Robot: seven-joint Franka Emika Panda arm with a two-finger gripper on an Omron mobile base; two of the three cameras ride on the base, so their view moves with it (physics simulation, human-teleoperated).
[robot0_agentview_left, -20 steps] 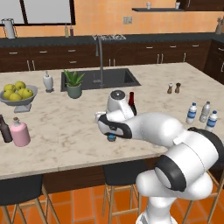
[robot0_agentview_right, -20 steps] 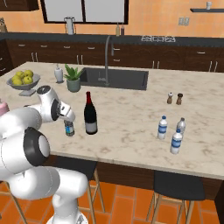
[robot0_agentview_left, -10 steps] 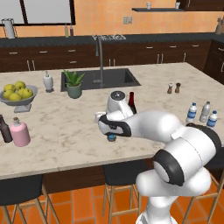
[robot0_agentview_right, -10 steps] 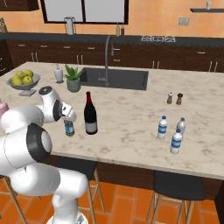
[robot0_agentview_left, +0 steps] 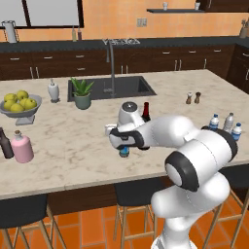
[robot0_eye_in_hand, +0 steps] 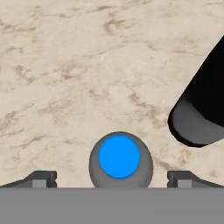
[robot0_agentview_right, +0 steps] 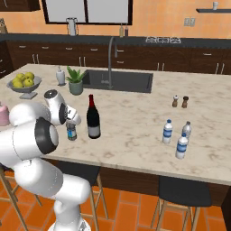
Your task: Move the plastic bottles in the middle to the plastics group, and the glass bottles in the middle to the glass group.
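A small dark-tinted water bottle (robot0_agentview_right: pixel 71 131) with a blue cap (robot0_eye_in_hand: pixel 119 156) stands near the counter's front edge. My gripper (robot0_eye_in_hand: pixel 111 178) hangs straight above it, open, with a finger tip (robot0_eye_in_hand: pixel 43 178) well clear on either side of the cap. My gripper (robot0_agentview_left: pixel 124 145) hides most of that bottle (robot0_agentview_left: pixel 124 152) from the left. The tall dark wine bottle (robot0_agentview_right: pixel 93 118) with red neck foil stands upright just beside it, and its dark body (robot0_eye_in_hand: pixel 203 113) shows at the right of the hand view. Three clear water bottles (robot0_agentview_right: pixel 168 131) make up the plastics group (robot0_agentview_left: pixel 227 122) at the counter's right. The pink flask (robot0_agentview_left: pixel 22 147) and small brown bottle (robot0_agentview_left: pixel 6 143) stand at the left.
A fruit bowl (robot0_agentview_left: pixel 19 104), a white dispenser (robot0_agentview_left: pixel 53 91) and a potted plant (robot0_agentview_left: pixel 81 92) stand at the back left by the sink (robot0_agentview_left: pixel 124 87). Salt and pepper shakers (robot0_agentview_right: pixel 179 101) stand behind the plastics group. Bare marble (robot0_agentview_left: pixel 73 141) lies between the flask and my hand.
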